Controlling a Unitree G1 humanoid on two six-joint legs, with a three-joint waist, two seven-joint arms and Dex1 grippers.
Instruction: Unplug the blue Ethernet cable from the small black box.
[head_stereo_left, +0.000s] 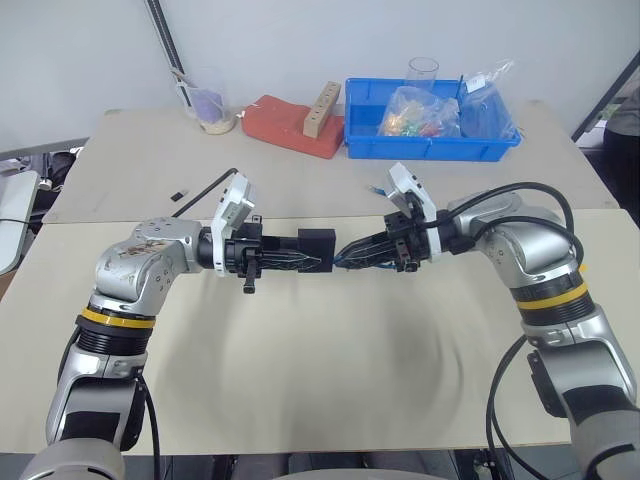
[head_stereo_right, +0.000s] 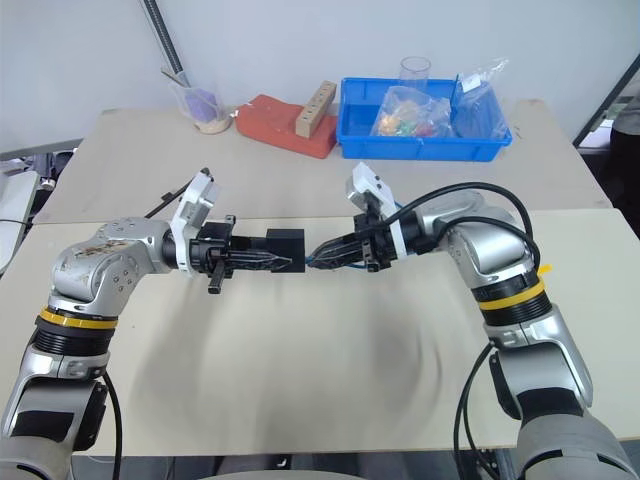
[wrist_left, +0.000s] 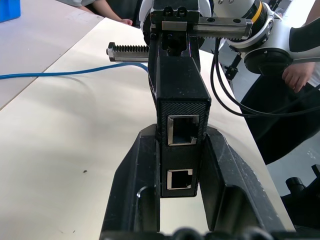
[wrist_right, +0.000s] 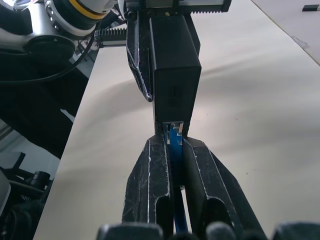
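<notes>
My left gripper (head_stereo_left: 305, 262) is shut on the small black box (head_stereo_left: 318, 244) and holds it level above the middle of the table. The left wrist view shows the box (wrist_left: 182, 95) between the fingers (wrist_left: 134, 185), with two empty ports on its near face. My right gripper (wrist_right: 175, 142) faces it from the other side, shut on the blue Ethernet cable (wrist_right: 174, 137) right behind the plug, which sits in the box (wrist_right: 175, 65). The rest of the cable (wrist_left: 65, 74) trails over the table.
Along the table's far edge stand a blue bin (head_stereo_left: 430, 148) of bagged items, a red block (head_stereo_left: 285, 125) with a wooden piece (head_stereo_left: 320, 108) on it, and a clear cup (head_stereo_left: 210, 108). A small black piece lies behind my left arm. A person's hand (wrist_left: 300, 75) is nearby.
</notes>
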